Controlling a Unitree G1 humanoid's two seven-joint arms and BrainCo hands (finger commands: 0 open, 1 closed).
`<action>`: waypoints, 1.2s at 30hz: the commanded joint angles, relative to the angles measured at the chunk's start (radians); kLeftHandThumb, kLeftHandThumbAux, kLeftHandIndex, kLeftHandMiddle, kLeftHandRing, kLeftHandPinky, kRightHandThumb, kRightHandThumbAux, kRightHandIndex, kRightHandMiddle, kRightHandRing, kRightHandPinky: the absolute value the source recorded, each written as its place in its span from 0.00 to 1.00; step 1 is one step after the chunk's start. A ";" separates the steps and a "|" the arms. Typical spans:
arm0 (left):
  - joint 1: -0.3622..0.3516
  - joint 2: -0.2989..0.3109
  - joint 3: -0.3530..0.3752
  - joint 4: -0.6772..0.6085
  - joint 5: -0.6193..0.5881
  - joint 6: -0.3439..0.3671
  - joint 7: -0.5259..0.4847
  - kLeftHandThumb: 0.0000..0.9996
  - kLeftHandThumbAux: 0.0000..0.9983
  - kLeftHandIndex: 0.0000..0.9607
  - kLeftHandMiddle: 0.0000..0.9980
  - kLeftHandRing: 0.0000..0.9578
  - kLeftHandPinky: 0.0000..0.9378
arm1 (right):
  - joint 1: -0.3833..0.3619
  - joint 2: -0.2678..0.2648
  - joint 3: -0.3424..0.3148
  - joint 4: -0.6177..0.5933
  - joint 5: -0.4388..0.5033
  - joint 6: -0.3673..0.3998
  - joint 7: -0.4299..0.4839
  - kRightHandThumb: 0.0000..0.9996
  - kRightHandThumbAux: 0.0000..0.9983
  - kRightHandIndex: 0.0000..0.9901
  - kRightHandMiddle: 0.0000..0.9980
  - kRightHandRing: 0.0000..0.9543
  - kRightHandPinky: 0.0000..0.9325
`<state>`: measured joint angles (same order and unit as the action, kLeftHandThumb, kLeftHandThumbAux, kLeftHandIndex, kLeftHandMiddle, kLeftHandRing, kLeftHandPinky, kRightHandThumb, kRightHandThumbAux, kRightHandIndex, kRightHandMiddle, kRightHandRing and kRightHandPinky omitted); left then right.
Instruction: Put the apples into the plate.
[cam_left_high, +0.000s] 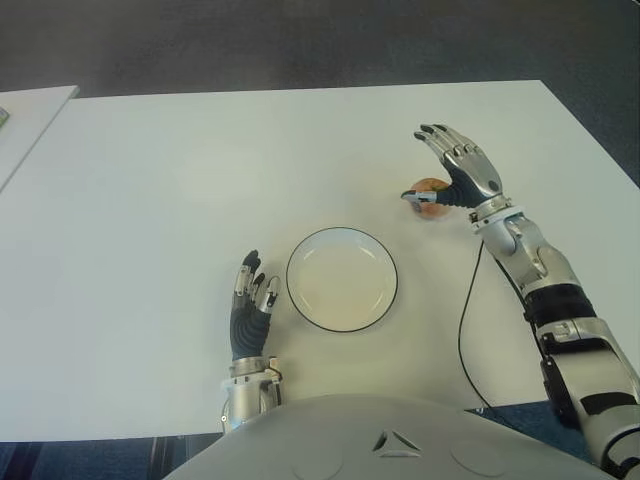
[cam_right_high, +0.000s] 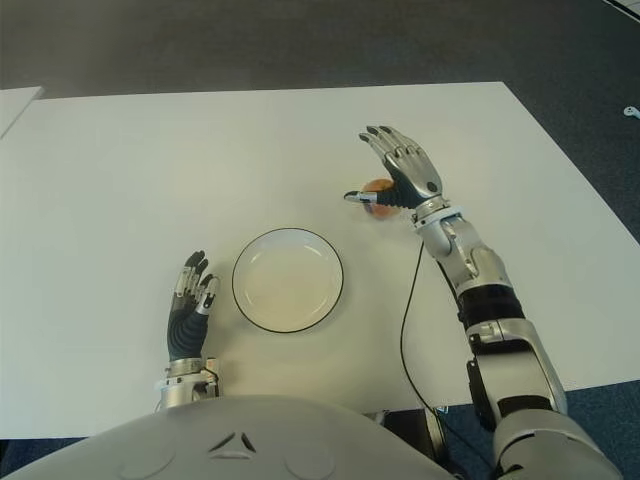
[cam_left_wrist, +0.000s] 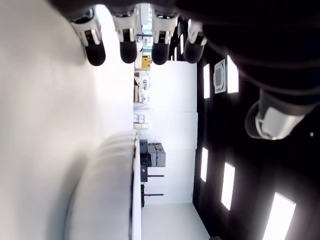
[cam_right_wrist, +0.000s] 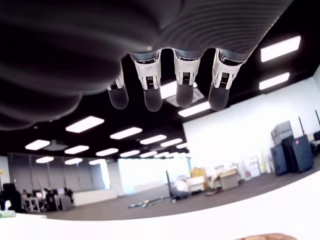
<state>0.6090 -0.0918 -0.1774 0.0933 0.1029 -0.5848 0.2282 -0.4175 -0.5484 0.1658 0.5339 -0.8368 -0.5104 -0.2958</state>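
Note:
A single reddish-orange apple (cam_left_high: 428, 190) sits on the white table (cam_left_high: 150, 200), to the right of and beyond the plate. My right hand (cam_left_high: 447, 163) is over the apple's right side with its fingers (cam_right_wrist: 151, 95) stretched out and spread. Its thumb passes above the middle of the apple, and it is open, not gripping. The hand hides part of the apple. The white plate (cam_left_high: 342, 281) with a dark rim stands near the table's front middle and holds nothing. My left hand (cam_left_high: 250, 297) shows just left of the plate, fingers straight, holding nothing.
A black cable (cam_left_high: 464, 330) runs from my right forearm across the table to the front edge. The corner of a second white table (cam_left_high: 30, 112) shows at the far left. Dark floor lies beyond the table's far edge.

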 joint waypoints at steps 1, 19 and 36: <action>0.011 -0.033 0.001 0.053 0.007 0.036 0.015 0.07 0.43 0.00 0.00 0.00 0.00 | -0.054 -0.009 0.055 0.093 -0.017 0.019 -0.016 0.28 0.21 0.00 0.00 0.00 0.00; 0.019 -0.037 -0.002 0.039 0.010 0.046 0.026 0.07 0.43 0.00 0.00 0.00 0.00 | -0.191 -0.001 0.178 0.336 0.000 0.048 -0.048 0.31 0.19 0.00 0.00 0.00 0.00; 0.013 -0.027 0.000 0.045 0.007 0.039 0.019 0.07 0.41 0.00 0.00 0.00 0.00 | -0.263 0.002 0.246 0.507 0.010 0.043 -0.092 0.29 0.18 0.00 0.00 0.00 0.00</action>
<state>0.6077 -0.0920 -0.1788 0.0960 0.1103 -0.5895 0.2439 -0.6663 -0.5517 0.3951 1.0137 -0.8345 -0.4694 -0.3802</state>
